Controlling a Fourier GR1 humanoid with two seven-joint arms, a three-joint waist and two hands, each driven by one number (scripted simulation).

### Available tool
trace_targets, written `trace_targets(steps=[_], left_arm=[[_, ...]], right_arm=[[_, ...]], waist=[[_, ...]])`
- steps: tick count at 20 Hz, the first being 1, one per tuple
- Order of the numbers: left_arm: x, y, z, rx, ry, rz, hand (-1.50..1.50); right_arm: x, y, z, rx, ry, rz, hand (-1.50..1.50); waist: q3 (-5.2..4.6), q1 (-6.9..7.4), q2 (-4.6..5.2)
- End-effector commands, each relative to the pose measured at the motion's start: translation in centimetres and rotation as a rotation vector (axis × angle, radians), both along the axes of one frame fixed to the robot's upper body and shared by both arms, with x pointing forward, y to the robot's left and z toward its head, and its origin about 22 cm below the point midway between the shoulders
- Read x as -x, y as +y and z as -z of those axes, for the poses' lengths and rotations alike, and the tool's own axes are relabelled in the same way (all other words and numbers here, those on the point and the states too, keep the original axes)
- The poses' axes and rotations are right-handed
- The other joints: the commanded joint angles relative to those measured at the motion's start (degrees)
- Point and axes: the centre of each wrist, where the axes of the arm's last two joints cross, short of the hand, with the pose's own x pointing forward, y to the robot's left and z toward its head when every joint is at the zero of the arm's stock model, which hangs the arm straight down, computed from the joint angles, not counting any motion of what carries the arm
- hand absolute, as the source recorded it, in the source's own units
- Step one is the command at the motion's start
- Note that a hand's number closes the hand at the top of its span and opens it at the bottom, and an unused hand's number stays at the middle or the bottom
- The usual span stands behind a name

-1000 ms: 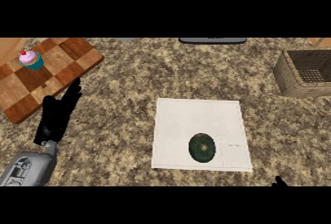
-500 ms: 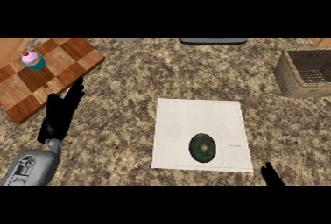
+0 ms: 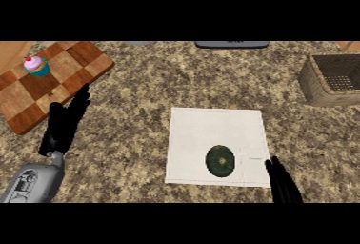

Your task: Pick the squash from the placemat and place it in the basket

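A dark green squash (image 3: 220,161) lies on the white placemat (image 3: 218,129), near the mat's lower edge. The brown woven basket (image 3: 335,80) stands at the counter's right edge, well beyond the mat. My right hand (image 3: 282,181) comes up from the lower edge just right of the squash, its fingers straight and apart from it. My left hand (image 3: 65,125) rests open at the left, fingers pointing up, beside the checkered board.
A checkered wooden cutting board (image 3: 44,87) lies at the upper left with a pink-topped cupcake (image 3: 36,66) on it. A dark flat object (image 3: 232,44) lies at the counter's far edge. Speckled stone counter separates the mat from the basket.
My right hand has risen into view from the lower edge toward the mat's lower right corner. The left hand has shifted slightly. The squash has not moved.
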Motion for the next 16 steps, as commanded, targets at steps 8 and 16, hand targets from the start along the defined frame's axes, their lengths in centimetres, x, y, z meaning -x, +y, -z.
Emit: trace_targets(steps=[8,16], left_arm=[[-0.8,0.0,0.1,0.003,-0.006,0.005,0.0],[0.2,0.7,0.4,-0.001,0.004,0.007,0.0]], right_arm=[[-4.9,2.7,3.7,0.015,-0.026,-0.011,-1.5],[-6.4,2.1,4.5,0.009,-0.013,-0.031,-1.5]], waist=[[0.02,0.02,0.02],[0.02,0.06,-0.01]])
